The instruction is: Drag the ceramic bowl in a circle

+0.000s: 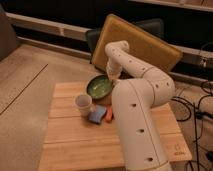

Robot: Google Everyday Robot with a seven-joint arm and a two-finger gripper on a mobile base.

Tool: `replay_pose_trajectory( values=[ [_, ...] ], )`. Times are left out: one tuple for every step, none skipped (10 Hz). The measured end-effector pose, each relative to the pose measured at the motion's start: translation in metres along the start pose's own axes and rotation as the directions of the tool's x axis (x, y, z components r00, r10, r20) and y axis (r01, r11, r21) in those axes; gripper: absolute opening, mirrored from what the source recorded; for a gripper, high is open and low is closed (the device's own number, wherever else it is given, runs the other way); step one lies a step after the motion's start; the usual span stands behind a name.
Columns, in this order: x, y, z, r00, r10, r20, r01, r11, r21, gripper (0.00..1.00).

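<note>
The ceramic bowl (99,86), green and glossy with a darker rim, is over the far middle part of the wooden table (70,145). My white arm rises from the front right, bends high and comes down to the bowl's right rim. The gripper (113,78) is at that rim, shut on it, and the arm's wrist hides most of the fingers. The bowl is held up by its right rim.
A small pale cup (83,103) stands just in front of the bowl on its left. A blue block (97,114) and an orange item (109,115) lie beside it. Behind the table is a dark chair with a tan board (147,45). Cables (195,107) lie on the floor to the right.
</note>
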Motion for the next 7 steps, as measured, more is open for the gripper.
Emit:
replay_pose_trajectory(
  values=[
    [-0.009,0.015,0.002,1.0,-0.015,0.015,0.016,0.999,-0.028,0.0],
    [-0.012,0.029,0.003,0.999,-0.031,0.022,0.032,0.998,-0.051,0.0],
    [-0.013,0.04,0.004,0.999,-0.044,0.025,0.046,0.996,-0.074,0.0],
    [-0.011,0.05,0.003,0.998,-0.052,0.029,0.054,0.994,-0.095,0.0],
    [-0.008,0.057,0.001,0.998,-0.059,0.031,0.062,0.992,-0.109,0.0],
    [-0.003,0.06,0.0,0.997,-0.065,0.028,0.068,0.991,-0.113,0.0],
    [0.008,0.061,-0.002,0.997,-0.069,0.018,0.07,0.992,-0.106,0.0]
  ],
)
